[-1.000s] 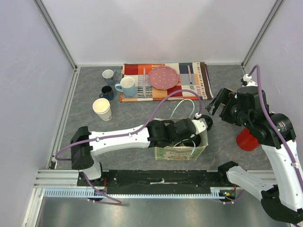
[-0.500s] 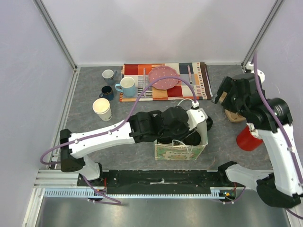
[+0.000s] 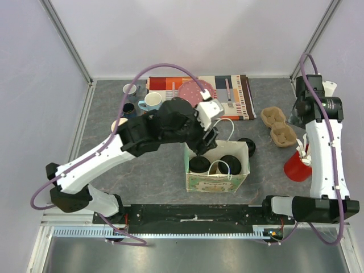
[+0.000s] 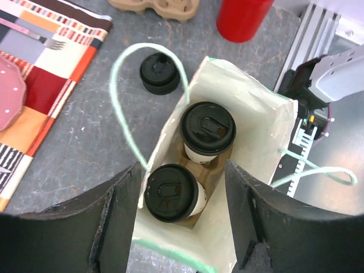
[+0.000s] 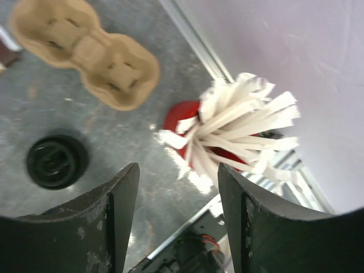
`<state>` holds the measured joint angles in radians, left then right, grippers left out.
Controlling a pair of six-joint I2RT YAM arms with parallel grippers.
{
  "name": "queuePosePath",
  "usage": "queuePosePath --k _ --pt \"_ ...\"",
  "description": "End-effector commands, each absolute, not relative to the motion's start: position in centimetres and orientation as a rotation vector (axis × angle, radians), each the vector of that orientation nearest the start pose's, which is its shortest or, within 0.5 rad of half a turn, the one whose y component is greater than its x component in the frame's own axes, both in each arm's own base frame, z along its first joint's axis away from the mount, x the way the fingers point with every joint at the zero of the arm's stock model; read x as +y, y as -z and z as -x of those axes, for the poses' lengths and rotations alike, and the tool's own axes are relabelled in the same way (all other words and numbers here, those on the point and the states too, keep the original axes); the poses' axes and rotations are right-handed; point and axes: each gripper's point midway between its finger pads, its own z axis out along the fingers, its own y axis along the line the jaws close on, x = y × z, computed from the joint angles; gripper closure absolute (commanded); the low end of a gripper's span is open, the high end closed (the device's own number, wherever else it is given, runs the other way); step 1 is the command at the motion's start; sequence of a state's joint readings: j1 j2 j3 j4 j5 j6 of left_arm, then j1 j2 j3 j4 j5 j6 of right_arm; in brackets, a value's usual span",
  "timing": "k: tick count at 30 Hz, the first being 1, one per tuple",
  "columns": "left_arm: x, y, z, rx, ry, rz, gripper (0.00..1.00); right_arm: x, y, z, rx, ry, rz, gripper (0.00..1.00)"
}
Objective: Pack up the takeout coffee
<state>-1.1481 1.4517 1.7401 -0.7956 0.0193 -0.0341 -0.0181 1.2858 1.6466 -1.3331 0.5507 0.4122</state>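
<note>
Two lidded cups (image 4: 207, 129) upright in bag (image 4: 259, 153), carrier (image 4: 213, 170) steadying them; we note left fingers (image 4: 122, 222), right fingers (image 5: 119, 216) apart, empty.

top view sits high above and behind the arm bases, looking down and forward across the whole table (image 3: 142, 185), walls included, from well back. left wrist camera's in tight now, staring straight down between the fingers of the left gripper (image 4: 183, 168) into the open paper bag (image 4: 250, 114), with a strip of table beyond it creeping in at the top. right wrist camera hangs over the table's right side, facing down past the fingers of the right gripper (image 5: 177, 166). and all three views share one patch: the loose black lid (image 5: 56, 161), the cardboard carrier (image 5: 85, 52) and the red cup (image 5: 179, 116).
</note>
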Motion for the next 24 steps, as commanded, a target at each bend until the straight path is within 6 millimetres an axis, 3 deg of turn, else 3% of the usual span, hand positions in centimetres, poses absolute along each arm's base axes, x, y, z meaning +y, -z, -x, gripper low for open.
queuePosePath --k 1,3,7,10,14,24 --pt "-34.7 -38.5 -15.7 1.784 0.818 -1.082 0.33 -11.2 -28.6 -22.5 2.424 0.675 -0.680 0.34" --pt "-33.9 -38.6 -16.1 1.786 0.799 -1.060 0.33 -12.0 -28.2 -22.5 2.437 0.686 -0.704 0.31" --pt "-31.6 -38.2 -19.4 1.811 0.648 -0.949 0.31 -12.0 -26.4 -23.6 2.502 0.684 -0.703 0.21" --pt "-30.2 -37.7 -21.0 1.830 0.582 -0.901 0.30 -12.3 -25.5 -24.1 2.547 0.716 -0.693 0.26" --pt "-28.8 -36.9 -21.5 1.869 0.562 -0.867 0.27 -12.9 -26.1 -24.2 2.536 0.771 -0.673 0.32" --pt "-23.9 -33.5 -24.3 1.990 0.412 -0.709 0.26 -13.4 -25.4 -23.8 2.536 0.812 -0.708 0.33"
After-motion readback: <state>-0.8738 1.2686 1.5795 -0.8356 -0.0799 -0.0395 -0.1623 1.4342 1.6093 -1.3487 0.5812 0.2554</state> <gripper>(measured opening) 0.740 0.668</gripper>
